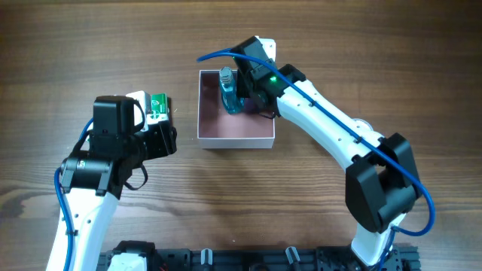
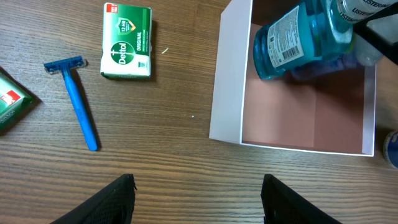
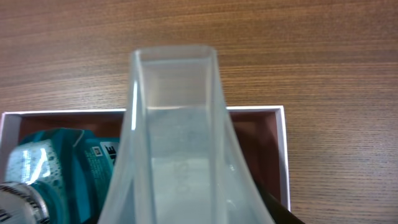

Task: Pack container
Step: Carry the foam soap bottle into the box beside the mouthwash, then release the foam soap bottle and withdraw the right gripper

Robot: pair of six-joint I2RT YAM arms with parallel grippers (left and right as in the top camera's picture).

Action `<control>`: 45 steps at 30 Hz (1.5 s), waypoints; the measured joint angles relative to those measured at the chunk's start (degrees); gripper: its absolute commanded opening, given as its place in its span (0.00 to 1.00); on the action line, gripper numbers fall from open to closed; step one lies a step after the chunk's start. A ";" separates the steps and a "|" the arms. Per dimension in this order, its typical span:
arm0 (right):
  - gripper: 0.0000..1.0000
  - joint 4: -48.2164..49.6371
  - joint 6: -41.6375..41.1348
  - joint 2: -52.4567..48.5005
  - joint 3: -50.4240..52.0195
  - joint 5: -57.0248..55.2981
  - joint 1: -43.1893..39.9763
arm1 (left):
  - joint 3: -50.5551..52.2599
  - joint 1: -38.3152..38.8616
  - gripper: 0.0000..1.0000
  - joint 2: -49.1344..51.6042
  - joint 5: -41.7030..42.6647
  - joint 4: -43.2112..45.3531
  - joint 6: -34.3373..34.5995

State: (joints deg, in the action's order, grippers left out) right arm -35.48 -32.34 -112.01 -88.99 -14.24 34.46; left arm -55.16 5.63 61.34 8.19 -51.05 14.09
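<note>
Clear bottle is being clamped by right gripper at 12 o'clock inside container; flat seating before release is advised. Left gripper is being held partly open.

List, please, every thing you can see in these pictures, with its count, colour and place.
container: 1, white outside, pink inside, table centre
bottle: 1, blue, tilted inside container
soap box: 1, green, left of container
second box: 1, green, cut off, left of razor
razor: 1, blue, between the boxes
table: 1, brown wood
left gripper: 1, black, open, left of container
right gripper: 1, black, holding a clear bottle
</note>
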 measured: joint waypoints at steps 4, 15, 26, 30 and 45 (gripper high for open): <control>0.31 -0.04 0.04 -1.57 0.00 0.04 0.00 | 0.00 0.00 0.66 0.00 0.00 0.00 0.00; 0.82 0.46 2.10 -2.10 -0.42 0.04 0.00 | 0.00 0.00 0.66 0.00 0.00 0.00 0.00; 0.99 -1.55 3.69 -2.10 -0.55 0.33 0.11 | 0.00 0.00 0.66 0.00 0.00 0.00 0.00; 1.00 -2.23 3.69 -1.88 -0.59 0.33 0.28 | 0.00 0.00 0.66 0.00 0.02 0.00 0.00; 1.00 -6.86 3.69 2.54 -0.63 -0.66 0.26 | 0.00 0.00 0.66 0.00 0.00 0.00 0.00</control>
State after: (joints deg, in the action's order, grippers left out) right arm -42.35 -28.64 -109.47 -89.62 -14.90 34.72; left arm -55.16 5.63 61.34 8.19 -51.05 14.09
